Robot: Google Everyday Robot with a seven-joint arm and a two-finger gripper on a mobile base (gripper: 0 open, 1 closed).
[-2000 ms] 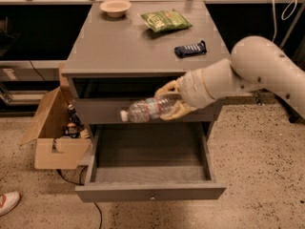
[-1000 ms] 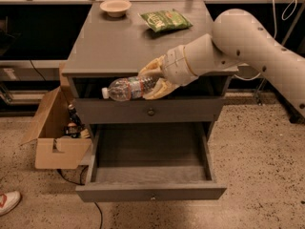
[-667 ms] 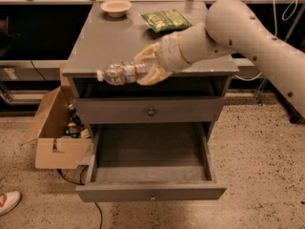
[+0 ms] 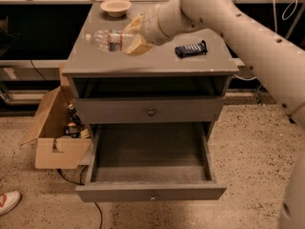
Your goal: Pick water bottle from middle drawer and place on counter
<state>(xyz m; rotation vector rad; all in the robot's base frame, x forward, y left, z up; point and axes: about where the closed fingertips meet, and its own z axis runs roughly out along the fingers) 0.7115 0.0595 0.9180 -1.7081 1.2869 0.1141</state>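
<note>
The water bottle (image 4: 108, 39) is clear with a white cap pointing left. It lies sideways in my gripper (image 4: 135, 37), which is shut on it and holds it over the left part of the grey counter (image 4: 143, 61). I cannot tell whether the bottle touches the counter top. My pale arm reaches in from the upper right. The middle drawer (image 4: 150, 192) stands pulled out below, with a bare grey floor and a tiny knob on its low front panel.
A tan bowl (image 4: 116, 6) sits at the counter's back left. A dark snack bar (image 4: 190, 48) lies at its right. A taller drawer front with a brassy knob (image 4: 151, 112) is closed above the open drawer. An open cardboard box (image 4: 55, 132) with dark bottles stands on the floor at left.
My gripper has lifted the water bottle from in front of the drawers up over the counter's left part. The camera view has not shifted.
</note>
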